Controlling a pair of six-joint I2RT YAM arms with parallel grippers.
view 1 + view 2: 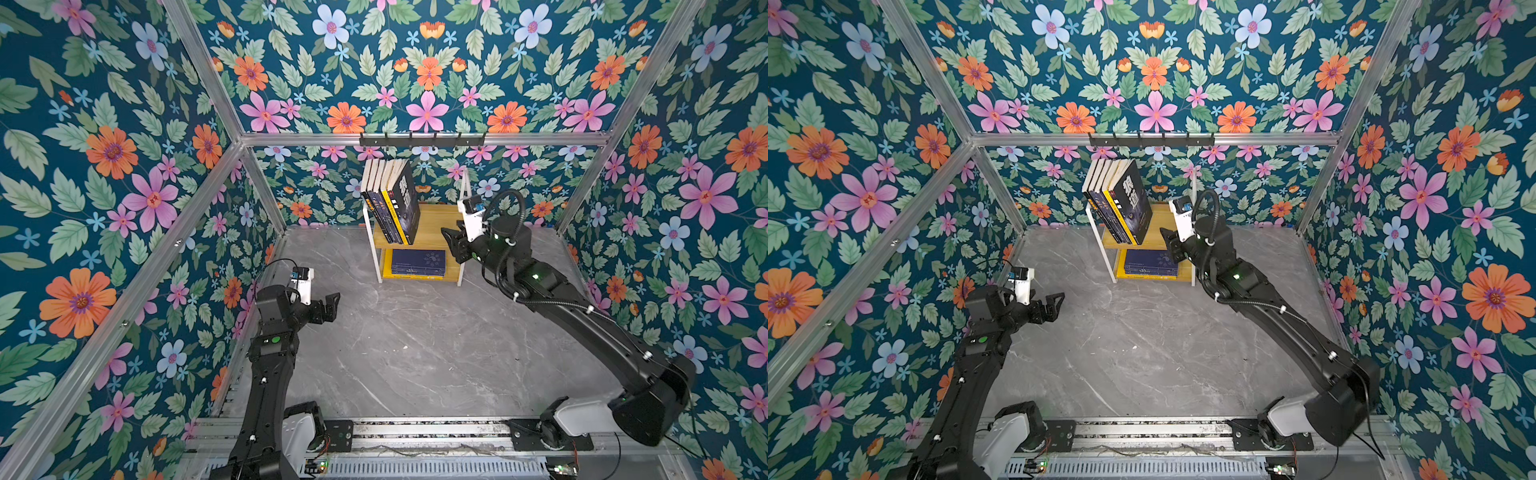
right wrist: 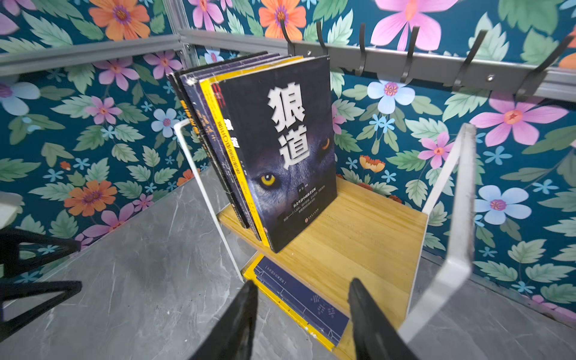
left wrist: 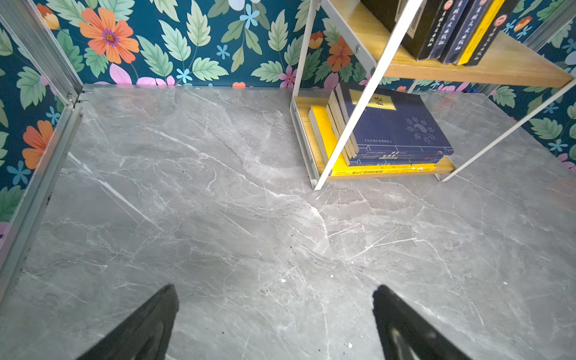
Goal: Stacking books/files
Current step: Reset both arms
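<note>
A row of books (image 1: 390,203) stands on the upper board of the white-framed wooden shelf (image 1: 436,222), leaning against one end of the frame. The outermost is a black book (image 2: 280,162) with white characters and a yellow-eyed wolf. On the lower board lies a flat stack (image 3: 392,131), navy with a yellow label on top and yellow beneath. The right claw (image 2: 302,285) hovers before the shelf, released and empty. The left claw (image 3: 274,290) hangs spread wide over the grey marble worktop (image 1: 395,353).
</note>
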